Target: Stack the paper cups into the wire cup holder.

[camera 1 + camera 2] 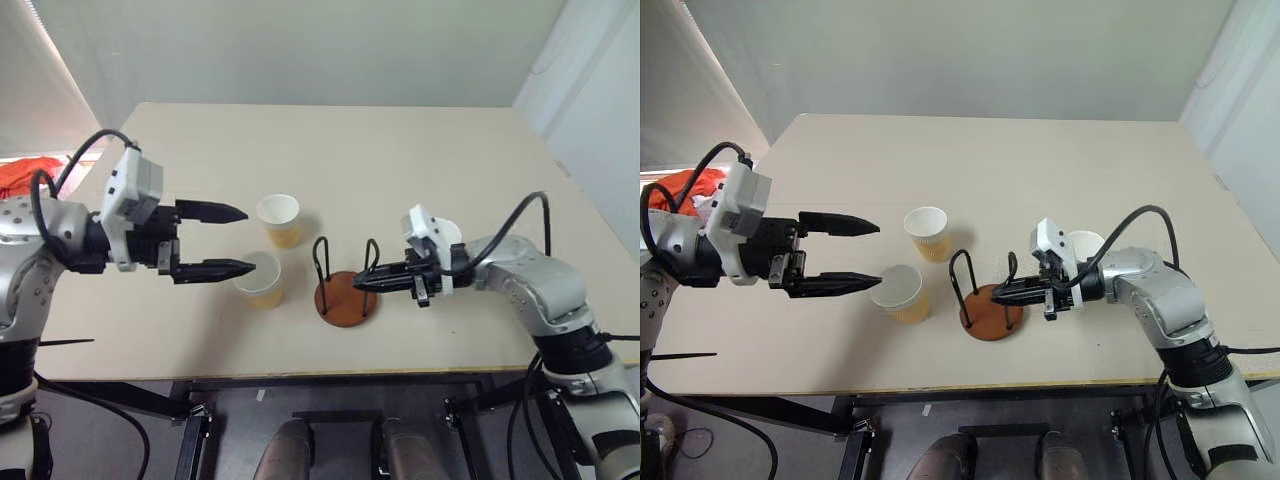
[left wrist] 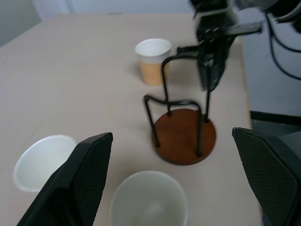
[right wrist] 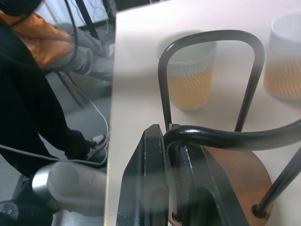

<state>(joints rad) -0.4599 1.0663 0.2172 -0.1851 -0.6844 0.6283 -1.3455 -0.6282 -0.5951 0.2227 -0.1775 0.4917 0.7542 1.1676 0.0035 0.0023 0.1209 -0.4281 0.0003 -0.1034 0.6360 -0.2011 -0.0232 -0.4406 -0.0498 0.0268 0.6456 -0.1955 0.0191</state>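
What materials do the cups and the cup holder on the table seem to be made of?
The cups look like paper: matte tan-yellow walls, white inside, a thin rolled rim. The cup holder's base looks like wood or a wood-coloured plastic, a smooth reddish-brown disc with a slight sheen; which one is uncertain. Its loops look like bent metal wire with a black, slightly glossy coating.

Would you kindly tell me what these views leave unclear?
- Third paper cup: head views, mostly hidden behind the right gripper.
- Right gripper's hold on the wire cup holder: right wrist view, blurred; release uncertain.
- Near paper cup: left wrist view, cut off by the edge.
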